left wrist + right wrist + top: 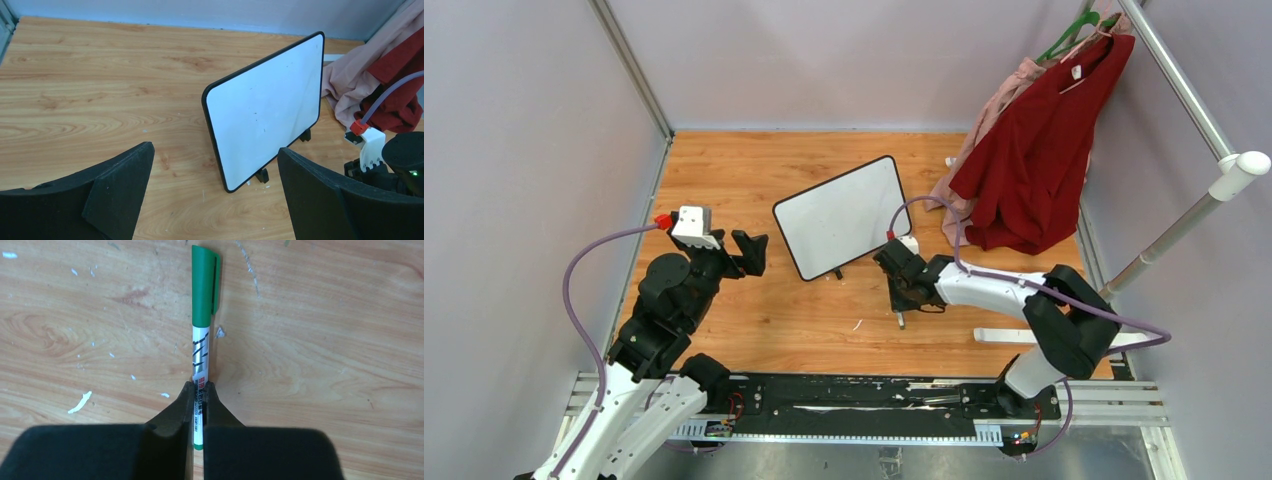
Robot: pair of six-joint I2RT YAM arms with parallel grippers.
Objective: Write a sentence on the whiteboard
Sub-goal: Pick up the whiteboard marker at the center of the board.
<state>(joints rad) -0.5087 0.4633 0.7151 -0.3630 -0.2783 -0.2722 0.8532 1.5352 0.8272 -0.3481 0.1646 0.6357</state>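
Note:
The whiteboard [842, 216] [265, 107] stands tilted on its two small black feet at mid-table. Its face is blank white with a few faint specks, and no sentence shows on it. A marker [202, 300] with a green cap and white barrel lies flat on the wood just right of the board's near corner. My right gripper [199, 385] [902, 305] is down at the table, shut on the marker's barrel end, cap pointing away. My left gripper [752, 252] [215, 150] hovers left of the board, open wide with nothing between its fingers.
Red and pink garments [1039, 150] hang from a metal rack [1184, 230] at the back right, draping to the table beside the board. A flat white strip [1004, 336] lies by the right arm. Grey walls close in the left, back and right sides.

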